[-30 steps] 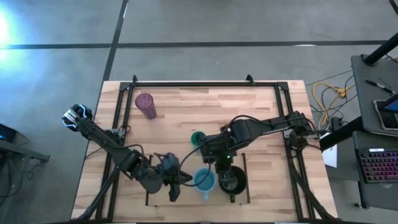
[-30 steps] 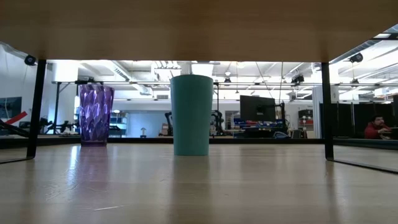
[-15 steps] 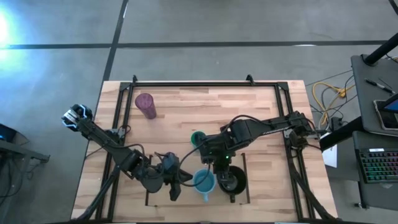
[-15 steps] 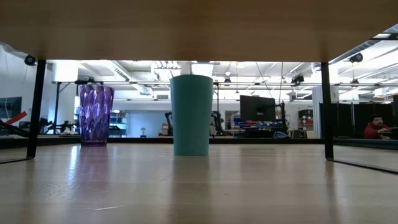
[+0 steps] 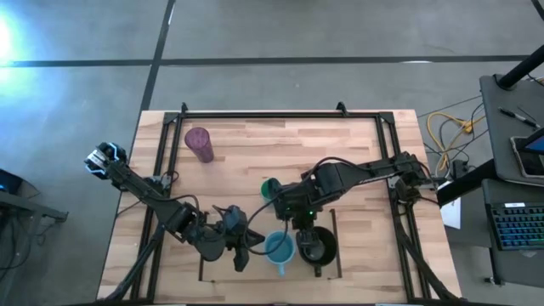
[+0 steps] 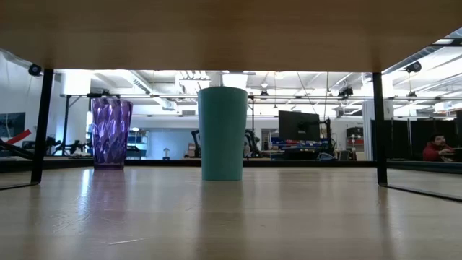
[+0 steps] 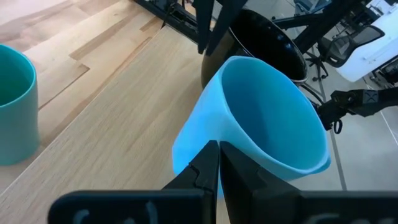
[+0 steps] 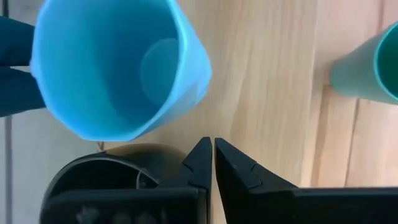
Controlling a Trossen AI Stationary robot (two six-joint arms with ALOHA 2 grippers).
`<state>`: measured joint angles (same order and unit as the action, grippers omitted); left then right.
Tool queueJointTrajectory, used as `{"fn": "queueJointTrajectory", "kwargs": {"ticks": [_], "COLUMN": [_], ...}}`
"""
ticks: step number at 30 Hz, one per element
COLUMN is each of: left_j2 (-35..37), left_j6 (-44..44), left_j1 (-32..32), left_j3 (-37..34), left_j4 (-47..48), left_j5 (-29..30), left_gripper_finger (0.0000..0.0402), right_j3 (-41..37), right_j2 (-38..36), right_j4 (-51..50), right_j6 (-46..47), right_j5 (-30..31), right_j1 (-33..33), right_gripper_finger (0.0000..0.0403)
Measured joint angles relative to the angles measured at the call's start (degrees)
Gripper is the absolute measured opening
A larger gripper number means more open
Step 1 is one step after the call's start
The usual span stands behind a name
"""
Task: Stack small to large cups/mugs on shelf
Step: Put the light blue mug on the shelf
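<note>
The light-blue mug (image 5: pixel 279 246) and the black mug (image 5: pixel 316 246) stand upright side by side inside the lined shelf area (image 5: pixel 255 272) near the table's front edge. My left gripper (image 5: pixel 245 248) is shut, and its tips are at the blue mug's left side (image 7: pixel 186 146). My right gripper (image 5: pixel 297 224) is shut and points down just behind the two mugs, its tips over bare wood (image 8: pixel 211 146). The green cup (image 5: pixel 270 189) stands at mid-table. The purple tumbler (image 5: pixel 200 144) stands at the far left. My left gripper's shut fingertips (image 7: pixel 211 163) are low at the light-blue mug's outer wall (image 7: pixel 186 146). They come level from the table's left. I cannot tell whether they touch it. The mug stands upright on the shelf.
A black metal frame (image 5: pixel 280 113) runs round the tabletop. In the low view the green cup (image 6: pixel 222 133) and the purple tumbler (image 6: pixel 110 133) stand on the wood, with a frame post (image 6: pixel 379 126) at the right. A person (image 6: pixel 435 148) sits far back in the room.
</note>
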<state>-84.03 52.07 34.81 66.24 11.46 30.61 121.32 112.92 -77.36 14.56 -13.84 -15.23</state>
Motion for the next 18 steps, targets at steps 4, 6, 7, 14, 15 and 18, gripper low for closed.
{"fn": "queueJointTrajectory", "kwargs": {"ticks": [4,6,7,14,15,18], "left_j2": [0.00,0.00,0.00,0.00,0.00,0.00], "left_j6": [0.00,0.01,0.02,0.00,0.00,0.00], "left_j1": [0.02,0.00,0.00,0.01,-0.04,-0.34], "left_j3": [0.00,0.00,0.00,0.00,0.00,0.00], "left_j4": [-0.26,-0.75,-0.90,-0.87,-0.87,-0.87], "left_j5": [0.00,0.00,0.00,-0.16,-0.20,-0.29], "left_gripper_finger": [0.0000,0.0000,0.0000,0.0000,0.0000,0.0000], "right_j3": [0.00,0.00,0.00,0.00,0.00,0.00], "right_j2": [0.00,0.00,0.00,0.00,0.00,0.00], "right_j4": [0.00,0.01,0.00,-0.02,-0.02,-0.02], "right_j6": [-0.74,-1.12,-1.17,-1.84,-2.02,-2.40], "right_j5": [0.43,0.43,0.40,-0.03,-0.03,-0.03], "right_j1": [0.27,0.51,0.63,1.02,1.02,1.02], "right_gripper_finger": [0.0013,0.0013,0.0013,0.0013,0.0013,0.0013]}}
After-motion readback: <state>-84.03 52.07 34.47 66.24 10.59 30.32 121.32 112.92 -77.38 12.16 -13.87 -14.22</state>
